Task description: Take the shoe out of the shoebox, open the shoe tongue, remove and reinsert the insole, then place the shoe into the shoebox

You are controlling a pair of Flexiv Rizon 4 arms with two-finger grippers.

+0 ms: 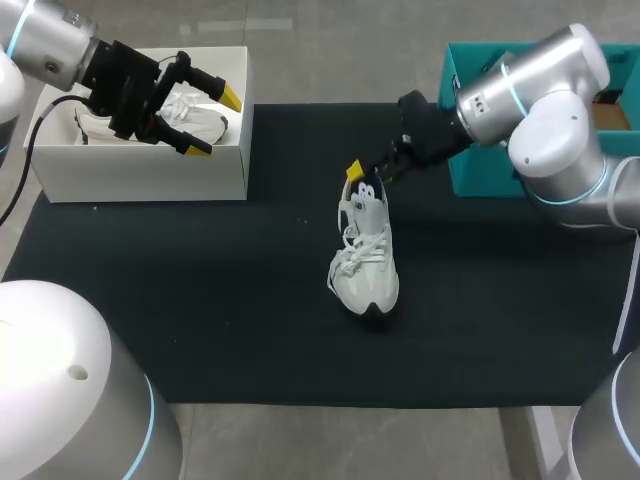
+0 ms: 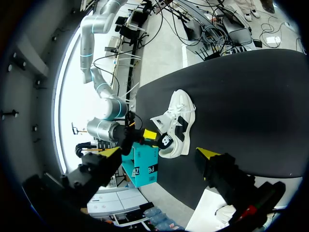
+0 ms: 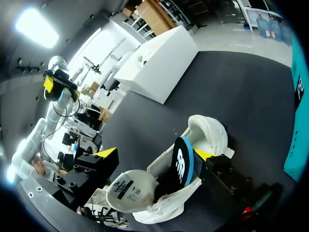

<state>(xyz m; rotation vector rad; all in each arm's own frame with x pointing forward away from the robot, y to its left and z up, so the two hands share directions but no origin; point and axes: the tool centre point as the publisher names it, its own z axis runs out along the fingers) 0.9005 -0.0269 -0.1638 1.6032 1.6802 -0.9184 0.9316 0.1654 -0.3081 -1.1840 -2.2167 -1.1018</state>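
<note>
Nearest: bare strip of black mat (image 1: 200, 330) at the near edge, then the shoe's toe. Shoe (image 1: 366, 260) stands upright mid-mat, long axis running roughly near-to-far w/ toe toward the camera and heel away, heel leaning a bit left. Right gripper (image 1: 370, 175) sits at that heel end, so the shoe stretches from it back toward the robot. Wrist view: right gripper (image 3: 154, 154) has fingers wide apart astride the heel collar. Insole (image 3: 184, 164) stands on edge out of the heel, right against one finger, the other finger well off, so not clamped on anything. Tongue (image 3: 126, 189) is flipped fwd over the laces and the opening shows. Looks like the insole step; can't tell if it's coming out or going back in. Either way the move runs along the shoe's axis: up and out at the heel, or down and toward the toe. The right arm is clearly nearer. Shoe is well apart from the mat edges. Teal box (image 1: 478, 178) lies beside the right arm, so room is tighter there. Farthest: white shoebox (image 1: 140, 175) at the far-left corner, w/ a second shoe (image 1: 195, 115) inside it. Left gripper (image 1: 216, 124) hangs over it, fingers apart, holding nothing, well apart from the shoe.
</note>
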